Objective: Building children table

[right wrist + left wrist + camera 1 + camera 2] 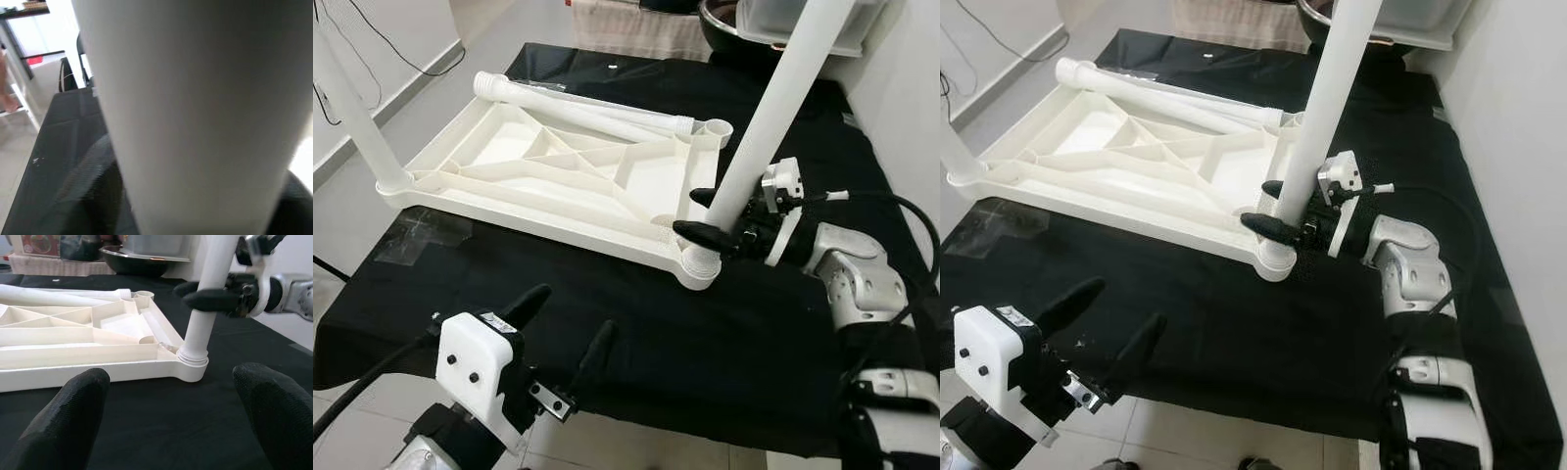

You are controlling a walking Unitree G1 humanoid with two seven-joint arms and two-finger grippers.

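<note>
Leg [773,108] clamped by right tool [707,217] — tabletop [558,171] corner.

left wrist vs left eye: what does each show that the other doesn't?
Left wrist alone: a side-on look at the ribbed collar where the upright leg enters the tabletop's corner socket. Left eye alone: the whole upturned tabletop, a second standing leg at its near left corner, two loose legs lying on it, and the left gripper with its fingers spread. Both: the right gripper clamped on the upright leg, on the black cloth.

One upturned tabletop [558,176], two upright legs [773,108], two loose legs [587,108].
</note>
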